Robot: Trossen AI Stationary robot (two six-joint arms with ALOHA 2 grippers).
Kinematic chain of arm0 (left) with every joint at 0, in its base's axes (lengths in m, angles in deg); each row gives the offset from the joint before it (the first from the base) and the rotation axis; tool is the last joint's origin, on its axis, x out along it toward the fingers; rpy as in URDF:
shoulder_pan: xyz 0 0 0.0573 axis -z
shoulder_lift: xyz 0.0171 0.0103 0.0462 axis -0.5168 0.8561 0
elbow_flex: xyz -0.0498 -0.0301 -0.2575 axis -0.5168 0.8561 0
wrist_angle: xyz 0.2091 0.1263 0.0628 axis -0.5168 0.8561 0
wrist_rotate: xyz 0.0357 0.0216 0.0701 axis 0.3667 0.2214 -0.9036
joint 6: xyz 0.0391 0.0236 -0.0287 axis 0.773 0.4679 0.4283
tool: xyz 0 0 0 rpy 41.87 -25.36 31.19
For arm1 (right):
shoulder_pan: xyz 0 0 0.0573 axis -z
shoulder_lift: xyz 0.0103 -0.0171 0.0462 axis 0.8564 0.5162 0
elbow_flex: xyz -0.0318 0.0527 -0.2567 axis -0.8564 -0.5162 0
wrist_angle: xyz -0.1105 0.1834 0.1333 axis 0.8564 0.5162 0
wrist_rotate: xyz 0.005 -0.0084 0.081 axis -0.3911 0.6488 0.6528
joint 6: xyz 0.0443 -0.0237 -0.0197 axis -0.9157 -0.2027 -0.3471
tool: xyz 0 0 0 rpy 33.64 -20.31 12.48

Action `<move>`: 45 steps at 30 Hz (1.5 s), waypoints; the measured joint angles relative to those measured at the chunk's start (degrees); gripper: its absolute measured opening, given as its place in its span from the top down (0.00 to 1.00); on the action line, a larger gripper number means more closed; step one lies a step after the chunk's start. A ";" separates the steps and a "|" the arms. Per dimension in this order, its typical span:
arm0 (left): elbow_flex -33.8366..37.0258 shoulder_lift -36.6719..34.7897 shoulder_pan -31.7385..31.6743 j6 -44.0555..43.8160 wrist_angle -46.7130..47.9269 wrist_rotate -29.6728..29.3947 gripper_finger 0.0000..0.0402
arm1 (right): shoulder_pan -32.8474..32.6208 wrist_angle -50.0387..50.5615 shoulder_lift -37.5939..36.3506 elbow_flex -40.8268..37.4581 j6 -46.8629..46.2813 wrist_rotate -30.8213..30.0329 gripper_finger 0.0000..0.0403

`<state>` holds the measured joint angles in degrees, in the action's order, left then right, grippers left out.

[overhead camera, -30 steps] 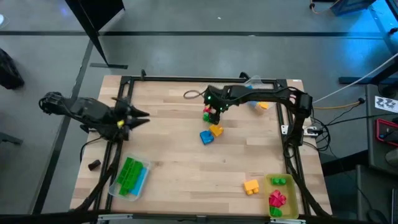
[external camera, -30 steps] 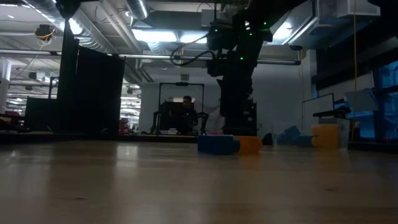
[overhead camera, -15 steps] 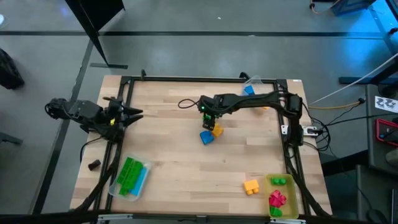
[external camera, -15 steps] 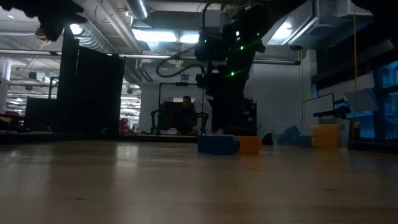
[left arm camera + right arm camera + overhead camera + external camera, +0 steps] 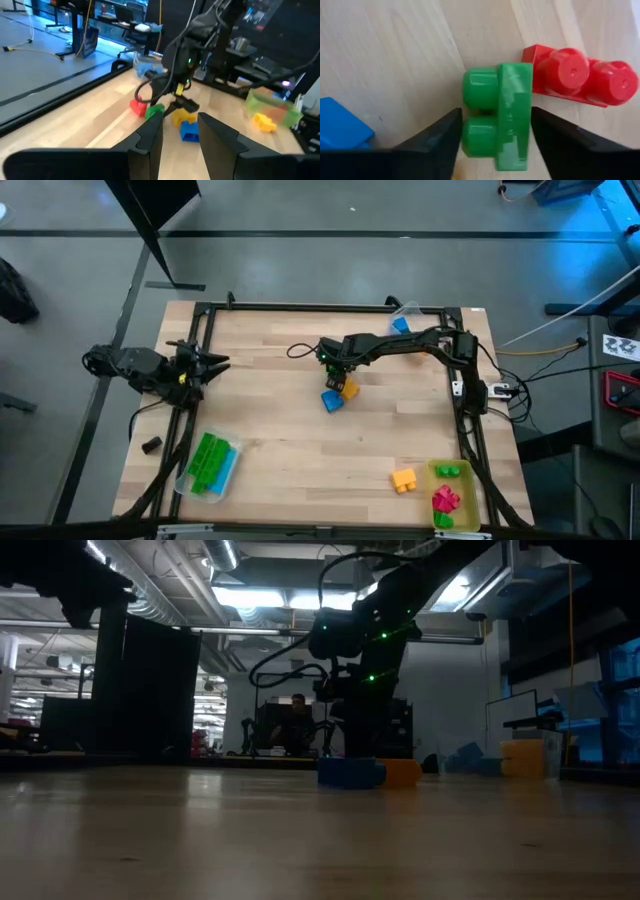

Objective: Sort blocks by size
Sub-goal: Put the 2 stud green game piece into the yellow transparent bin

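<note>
My right gripper (image 5: 335,372) is open and points down at the table's middle, over a green two-stud brick (image 5: 495,120) that lies on its side on the wood. Its fingers stand close on either side of the brick. A red brick (image 5: 580,75) lies right beside the green one. A blue brick (image 5: 332,401) and an orange brick (image 5: 348,389) lie just nearer. My left gripper (image 5: 222,363) is open and empty over the table's left edge. My right gripper has one finger (image 5: 437,137) beside the green brick's studs (image 5: 477,107) and the other finger (image 5: 560,140) beside its base, coming from above. I cannot tell whether either finger touches the brick. The brick lies on the table.
A clear tray (image 5: 208,463) with green bricks stands near left. A yellow-green tray (image 5: 468,498) with green and red bricks stands near right, an orange brick (image 5: 404,479) beside it. Another clear tray (image 5: 405,320) with a blue brick is at the far edge.
My right gripper has moved down, until its fingers stand around the green brick. My left arm has moved lower over the table's left edge. The bricks have stayed in place.
</note>
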<state>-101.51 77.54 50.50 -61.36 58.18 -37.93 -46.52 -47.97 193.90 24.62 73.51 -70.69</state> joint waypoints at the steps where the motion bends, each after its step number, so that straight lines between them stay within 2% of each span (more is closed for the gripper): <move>1: 0.74 0.00 0.02 -0.02 -0.04 0.02 0.73 | 0.00 0.08 0.00 0.00 0.00 0.00 0.46; 7: 6.40 0.04 0.00 0.00 -5.45 -0.03 0.73 | -0.07 0.00 -0.50 0.24 0.23 0.06 0.67; 15: 12.96 0.01 0.02 2.09 -14.08 -0.01 0.73 | 0.00 5.67 -2.44 1.36 0.25 2.14 0.80; 25: 19.78 0.01 0.00 1.05 -21.51 0.09 0.73 | 0.00 20.02 -3.43 11.13 0.57 1.20 0.78; 32: 21.01 0.44 0.02 7.99 -27.72 0.30 0.73 | 0.56 32.77 -3.43 18.77 2.21 -3.40 0.79; 39: 21.01 0.48 0.02 8.84 -26.84 0.31 0.73 | 4.94 45.51 -3.45 23.08 2.25 -8.42 0.78; 45: 20.97 0.63 0.02 6.21 -26.59 0.30 0.73 | 11.52 49.37 -3.44 22.03 2.25 -9.88 0.78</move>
<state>-80.54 78.17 50.52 -55.15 31.59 -37.63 -34.99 1.40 190.46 46.65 75.76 -80.58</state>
